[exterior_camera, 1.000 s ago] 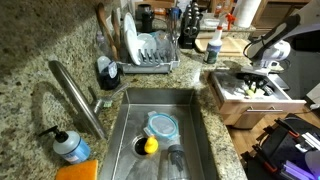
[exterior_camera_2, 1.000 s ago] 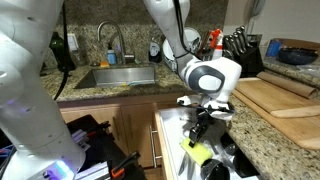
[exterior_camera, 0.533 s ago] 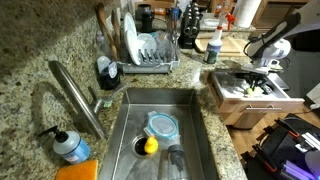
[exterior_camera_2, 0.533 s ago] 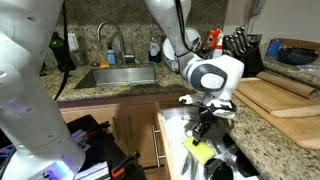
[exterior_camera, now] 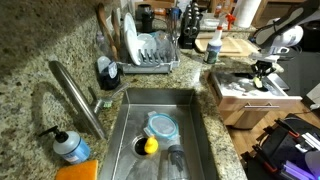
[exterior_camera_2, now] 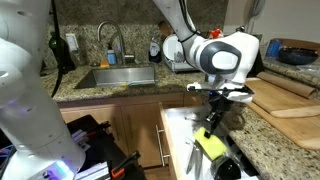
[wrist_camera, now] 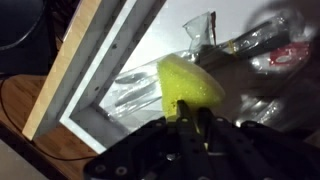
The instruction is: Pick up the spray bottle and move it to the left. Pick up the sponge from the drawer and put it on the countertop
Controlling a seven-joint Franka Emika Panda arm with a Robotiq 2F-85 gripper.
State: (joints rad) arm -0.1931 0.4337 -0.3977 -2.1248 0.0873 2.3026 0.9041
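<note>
Sponge (exterior_camera_2: pixel 210 144) gripped by end effector (exterior_camera_2: pixel 211 127), over the open drawer (exterior_camera_2: pixel 172 135).
Jaws clamped tight on the sponge's top edge, with the yellow-green pad hanging tilted below them. Wrist view: clear plastic bags (wrist_camera: pixel 250 45) lie under it on the drawer's white floor. Can't tell if the sponge touches them. Spray bottle (exterior_camera: pixel 212 45) stands upright on the counter (exterior_camera: pixel 40 60), near the dish rack (exterior_camera: pixel 150 50).

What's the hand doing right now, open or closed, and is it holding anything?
Hand: closed, holding the yellow-green sponge over the drawer.
</note>
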